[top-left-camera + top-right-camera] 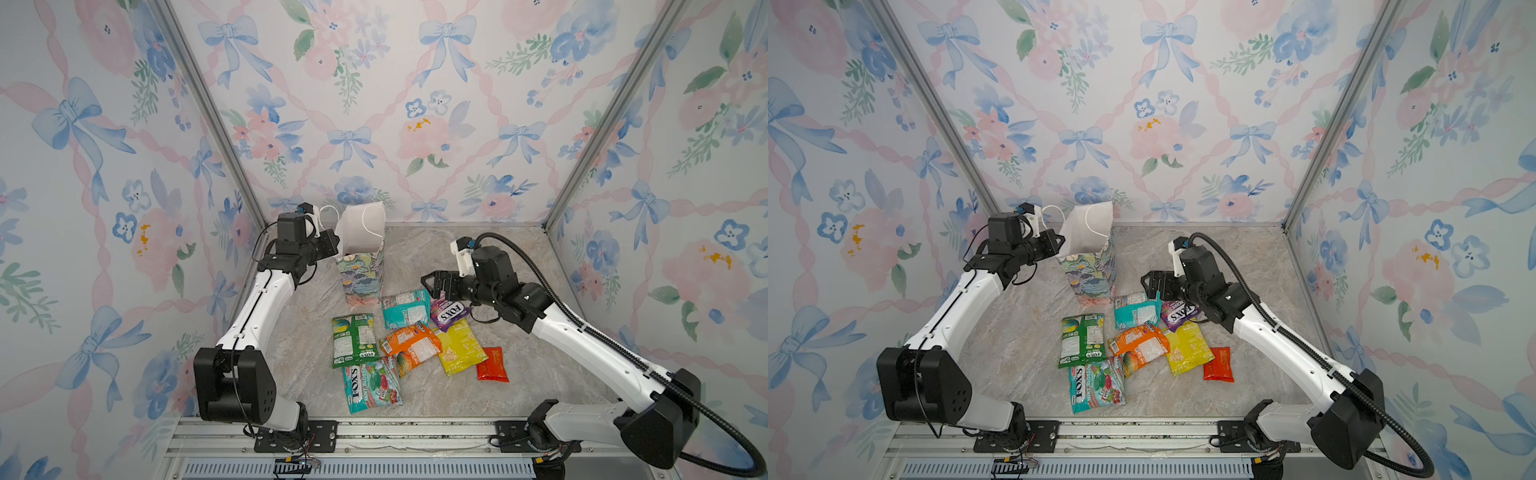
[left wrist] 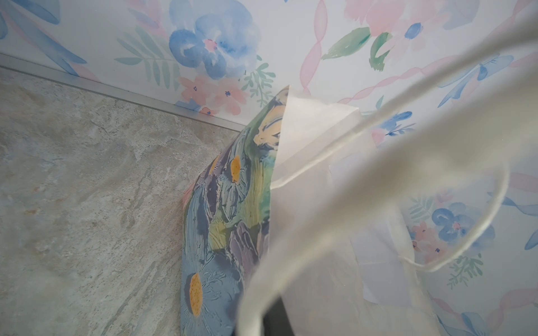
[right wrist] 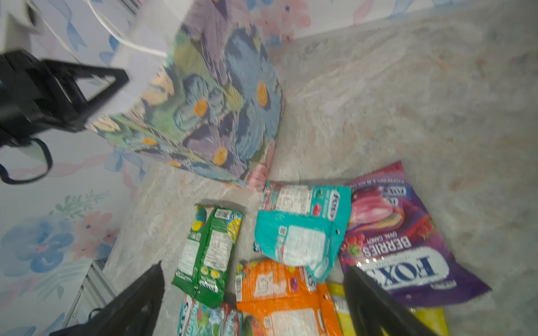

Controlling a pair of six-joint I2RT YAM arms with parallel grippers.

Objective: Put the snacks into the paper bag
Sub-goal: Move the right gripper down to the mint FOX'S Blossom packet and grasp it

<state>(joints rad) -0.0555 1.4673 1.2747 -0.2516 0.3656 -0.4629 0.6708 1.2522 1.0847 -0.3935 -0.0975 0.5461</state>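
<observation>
Gaping wide, the right claw (image 1: 428, 284) hangs high above the snacks; the left claw (image 1: 333, 245) pinches the rim of the paper bag (image 1: 361, 274).

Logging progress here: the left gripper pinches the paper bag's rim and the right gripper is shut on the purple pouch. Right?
One slip: the right gripper is open and empty. The right wrist view shows its fingers spread wide above the snacks, with the purple pouch lying free on the table. The left gripper does pinch the paper bag at its rim.
</observation>
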